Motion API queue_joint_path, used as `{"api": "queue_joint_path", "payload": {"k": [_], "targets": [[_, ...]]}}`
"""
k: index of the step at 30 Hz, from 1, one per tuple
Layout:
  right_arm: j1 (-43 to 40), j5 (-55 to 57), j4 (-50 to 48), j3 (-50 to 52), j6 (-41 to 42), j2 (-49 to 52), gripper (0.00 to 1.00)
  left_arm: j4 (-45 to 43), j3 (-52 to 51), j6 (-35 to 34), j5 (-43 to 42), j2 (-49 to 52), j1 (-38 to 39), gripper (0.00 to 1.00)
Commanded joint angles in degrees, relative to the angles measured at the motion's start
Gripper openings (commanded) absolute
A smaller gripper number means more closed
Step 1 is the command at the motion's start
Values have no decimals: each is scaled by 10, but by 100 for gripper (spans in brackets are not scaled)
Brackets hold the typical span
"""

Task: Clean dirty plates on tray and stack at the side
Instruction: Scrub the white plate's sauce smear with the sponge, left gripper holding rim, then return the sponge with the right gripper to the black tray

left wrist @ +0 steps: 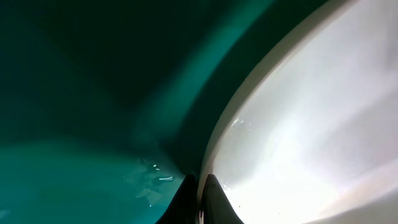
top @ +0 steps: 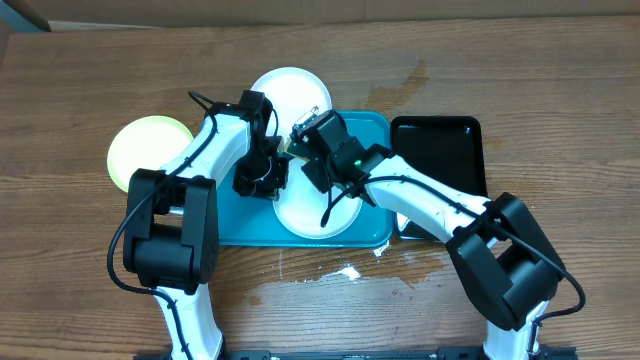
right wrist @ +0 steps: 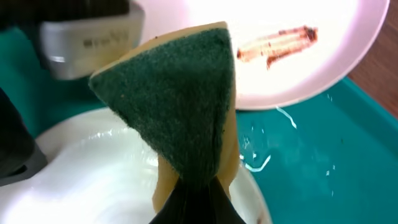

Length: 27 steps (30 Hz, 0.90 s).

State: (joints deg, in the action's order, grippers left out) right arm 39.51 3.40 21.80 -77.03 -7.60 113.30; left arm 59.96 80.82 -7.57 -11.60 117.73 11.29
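The tray [top: 245, 224] lies longways left to right, black tray [top: 440, 150] beside; left fingers [left wrist: 216, 202] pinch a white plate [top: 300, 216], right fingers [right wrist: 194, 204] a sponge [right wrist: 177, 102].

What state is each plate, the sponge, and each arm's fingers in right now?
Far white plate: brown smear, overlapping the turquoise tray's far rim.
Near white plate: on the tray, no smear visible.
Green plate: on the table, off the tray.
Sponge: gripped, green face showing.
Left fingers: shut on the near white plate's rim.
Right fingers: shut on the sponge.
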Motion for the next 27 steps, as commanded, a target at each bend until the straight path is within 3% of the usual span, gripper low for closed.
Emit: {"api": "queue_joint_path", "payload": {"k": [1,16,27], "targets": [[-21,-36,-7,3,-32,-19,4,5,-8,45,30,-1,5,4],[-89,-105,51,2,-32,-25,4,9,-8,76,30,-1,5,4],[-181,-101,175,2,57,-160,4,8,-8,76,30,-1,5,4]]}}
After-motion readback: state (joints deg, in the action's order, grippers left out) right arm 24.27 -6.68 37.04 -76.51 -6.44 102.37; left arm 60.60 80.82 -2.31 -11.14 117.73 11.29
